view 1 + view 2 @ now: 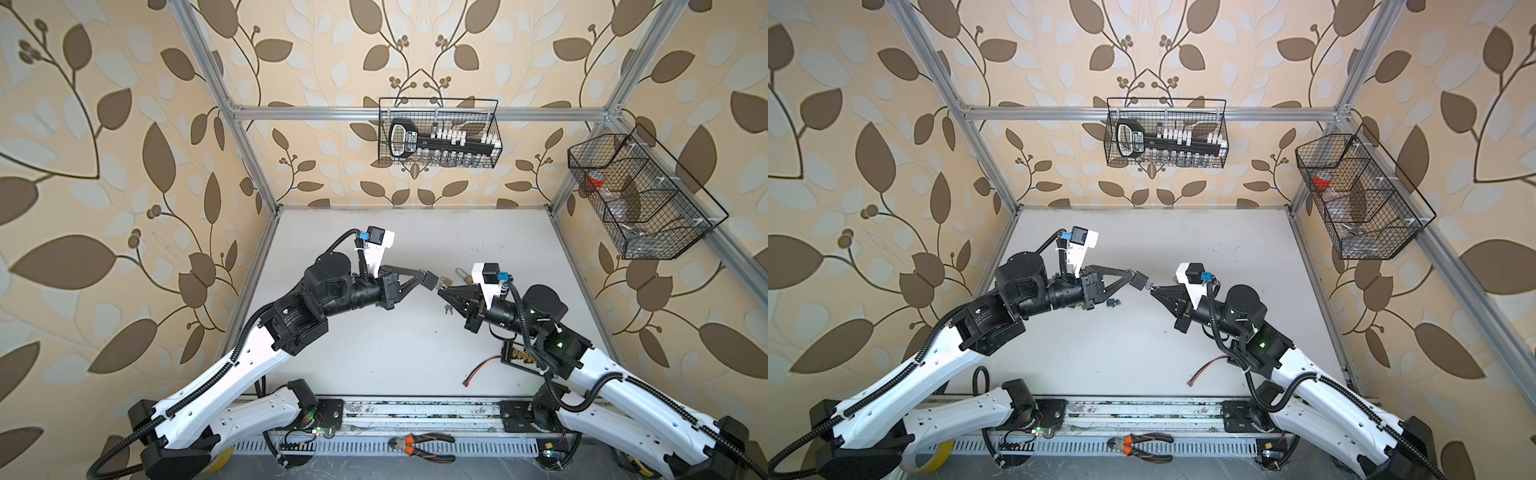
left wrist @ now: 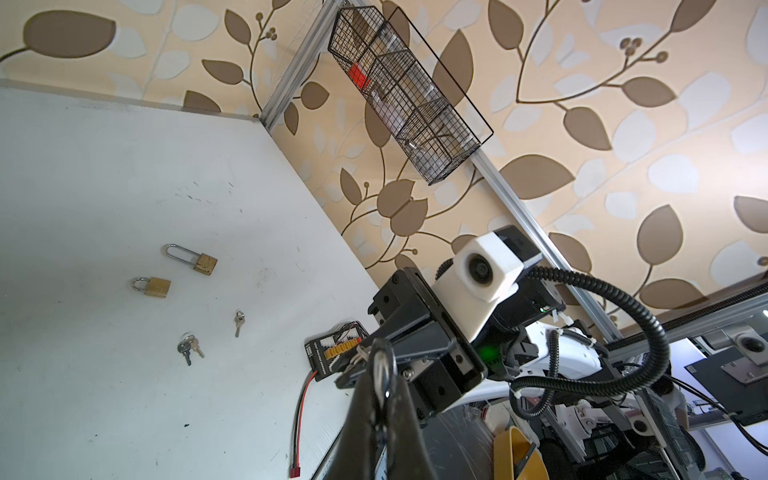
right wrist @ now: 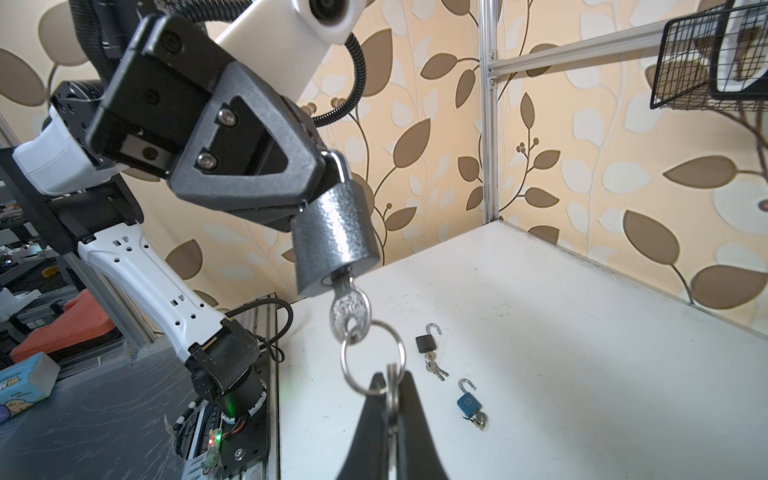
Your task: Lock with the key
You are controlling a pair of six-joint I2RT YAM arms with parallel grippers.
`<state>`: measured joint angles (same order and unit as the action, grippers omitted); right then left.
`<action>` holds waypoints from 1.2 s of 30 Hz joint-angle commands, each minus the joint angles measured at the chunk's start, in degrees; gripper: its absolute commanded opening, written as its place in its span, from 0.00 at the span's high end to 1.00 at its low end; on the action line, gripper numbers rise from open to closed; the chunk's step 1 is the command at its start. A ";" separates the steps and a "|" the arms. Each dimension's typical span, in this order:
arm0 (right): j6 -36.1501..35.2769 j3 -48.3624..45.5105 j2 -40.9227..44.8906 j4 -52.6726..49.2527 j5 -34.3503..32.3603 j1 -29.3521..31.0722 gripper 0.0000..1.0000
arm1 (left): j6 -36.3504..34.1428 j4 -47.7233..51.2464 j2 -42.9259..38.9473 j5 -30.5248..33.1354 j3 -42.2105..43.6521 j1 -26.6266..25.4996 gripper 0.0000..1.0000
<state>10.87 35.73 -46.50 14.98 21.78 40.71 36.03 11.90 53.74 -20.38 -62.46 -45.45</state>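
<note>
Pinching the key ring (image 3: 372, 357) at its lower edge, the right gripper (image 3: 390, 388) is clenched. A flat metal piece that looks like a spare key is trapped between its fingers. The ring runs up to the key (image 3: 350, 309), which hangs just below the grey padlock (image 3: 334, 241) with its blade seated in the keyway at the bottom of the body. The padlock is off the surface (image 3: 582, 332), held in the air between the two arms. Above the padlock body, the left gripper (image 3: 322, 183) is clamped on the shackle, so whether the shackle is pushed home cannot be told. In both top views the two gripper tips nearly meet at the padlock (image 1: 431, 281).

I judge the step in hand to be the turn: the key is in, and the lock has yet to be worked. The ring is a loose link, so twisting it would pass little turn to the blade. The next move seems to call for a fresh hold on the key's round head, then a wrist roll about the blade's axis while the left gripper braces the padlock.

Beyond the grey padlock, a small black padlock (image 3: 426, 341) and a blue padlock (image 3: 469, 401) lie on the surface with shackles open.
</note>
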 commanded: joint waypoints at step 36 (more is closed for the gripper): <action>13.84 12.81 -20.00 -35.60 -33.59 0.96 1.00 | -10.47 29.81 8.29 22.31 -12.09 -0.45 1.00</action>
<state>20.14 46.06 -63.70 -14.98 -7.01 41.50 25.08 40.56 60.97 -0.60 -75.24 -45.45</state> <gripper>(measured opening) 0.048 0.053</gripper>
